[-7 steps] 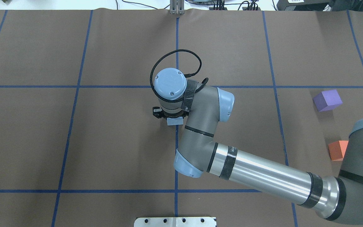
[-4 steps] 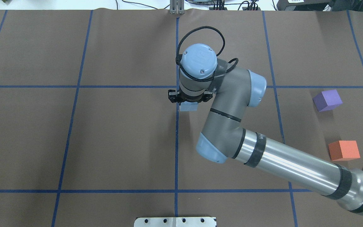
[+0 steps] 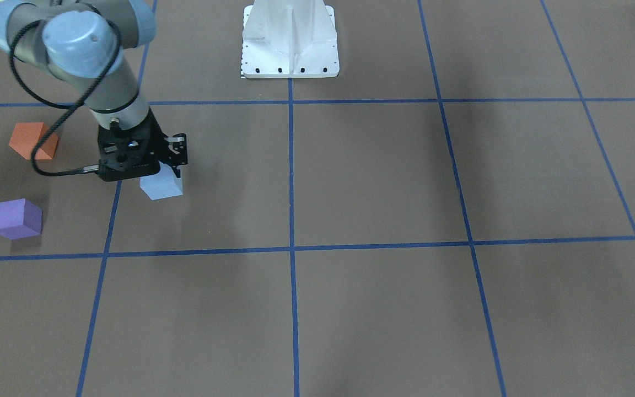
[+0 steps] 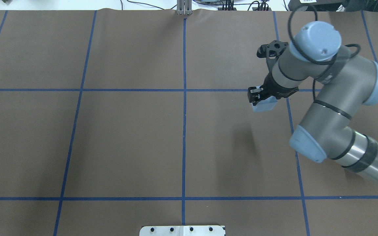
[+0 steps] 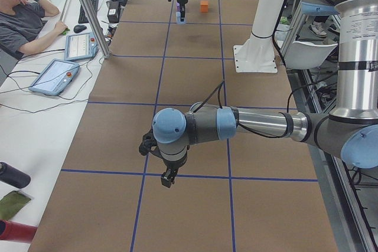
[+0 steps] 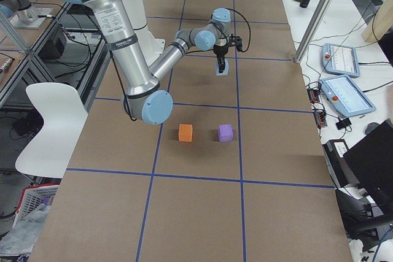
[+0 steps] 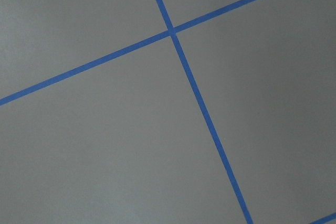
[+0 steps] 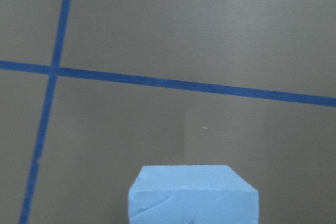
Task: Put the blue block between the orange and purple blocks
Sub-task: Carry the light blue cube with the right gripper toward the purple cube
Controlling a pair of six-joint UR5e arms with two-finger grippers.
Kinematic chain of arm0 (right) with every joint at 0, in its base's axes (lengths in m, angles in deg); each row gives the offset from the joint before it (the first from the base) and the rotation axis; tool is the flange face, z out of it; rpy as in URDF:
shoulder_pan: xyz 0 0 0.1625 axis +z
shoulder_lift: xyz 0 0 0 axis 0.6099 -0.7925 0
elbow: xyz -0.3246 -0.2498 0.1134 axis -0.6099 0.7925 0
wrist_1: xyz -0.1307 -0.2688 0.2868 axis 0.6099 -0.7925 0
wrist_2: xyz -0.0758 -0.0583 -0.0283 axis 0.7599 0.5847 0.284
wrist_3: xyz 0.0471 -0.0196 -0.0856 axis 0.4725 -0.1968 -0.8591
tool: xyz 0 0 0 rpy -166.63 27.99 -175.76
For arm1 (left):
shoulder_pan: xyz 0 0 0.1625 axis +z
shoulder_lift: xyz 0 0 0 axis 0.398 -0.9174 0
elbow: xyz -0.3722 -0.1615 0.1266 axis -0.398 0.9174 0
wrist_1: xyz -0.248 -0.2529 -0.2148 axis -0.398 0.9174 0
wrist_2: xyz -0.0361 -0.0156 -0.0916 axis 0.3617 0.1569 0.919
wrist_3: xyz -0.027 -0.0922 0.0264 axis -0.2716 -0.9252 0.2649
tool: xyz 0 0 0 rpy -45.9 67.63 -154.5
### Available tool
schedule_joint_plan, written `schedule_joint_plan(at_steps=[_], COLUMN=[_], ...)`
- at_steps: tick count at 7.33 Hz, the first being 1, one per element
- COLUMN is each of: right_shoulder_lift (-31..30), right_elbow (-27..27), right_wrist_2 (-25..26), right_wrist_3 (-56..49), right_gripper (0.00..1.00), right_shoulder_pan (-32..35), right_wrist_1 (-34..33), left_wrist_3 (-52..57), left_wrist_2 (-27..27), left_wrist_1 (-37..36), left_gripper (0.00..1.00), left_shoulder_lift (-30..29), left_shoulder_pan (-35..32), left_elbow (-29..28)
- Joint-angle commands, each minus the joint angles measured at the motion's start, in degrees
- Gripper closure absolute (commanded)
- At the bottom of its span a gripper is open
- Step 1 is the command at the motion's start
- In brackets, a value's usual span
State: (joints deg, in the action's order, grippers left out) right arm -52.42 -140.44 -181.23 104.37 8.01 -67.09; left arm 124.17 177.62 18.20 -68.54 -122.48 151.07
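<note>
On the brown, blue-taped table [image 3: 383, 176], the blue block [image 3: 161, 186] hangs clear of the surface, pinched in the right hand [image 3: 159, 175], toward the table's right end. Nearer that end sit the orange block [image 3: 32, 140] and purple block [image 3: 16, 219]; we fear a low or skewed approach would knock one aside.

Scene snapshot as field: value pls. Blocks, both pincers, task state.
blue block: gripped in right pincer, apparently raised off the table
orange block: on table, apart from purple
purple block: on table
gap between them: unoccupied in the exterior right view
left pincer: far from all blocks; open or shut unclear
task state: blue not yet placed between the two
</note>
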Motion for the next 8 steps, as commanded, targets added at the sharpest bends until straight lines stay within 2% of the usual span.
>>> schedule_joint_plan(at_steps=[1,3,4,8], right_shoulder_lift=[-12.1,-24.7,-27.7,-30.5], right_elbow=[-4.4,-2.8,-1.6,0.6], right_wrist_2=[-6.3,-11.4,-11.4,-5.7], right_wrist_3=[-8.0,-9.0,-8.4,-3.1], right_gripper=[1.0,1.0,1.0,1.0], right_shoulder_pan=[8.3,13.1,13.2,13.4], right_wrist_1=[2.5,18.4,22.0,22.7], left_wrist_3=[0.0,0.0,0.0,0.0], left_wrist_2=[0.0,0.0,0.0,0.1], left_wrist_1=[0.0,0.0,-0.1,0.0], left_gripper=[0.0,0.0,0.0,0.0], left_shoulder_lift=[0.0,0.0,0.0,0.3], left_shoulder_pan=[0.0,0.1,0.1,0.1], left_elbow=[0.0,0.0,-0.1,0.1])
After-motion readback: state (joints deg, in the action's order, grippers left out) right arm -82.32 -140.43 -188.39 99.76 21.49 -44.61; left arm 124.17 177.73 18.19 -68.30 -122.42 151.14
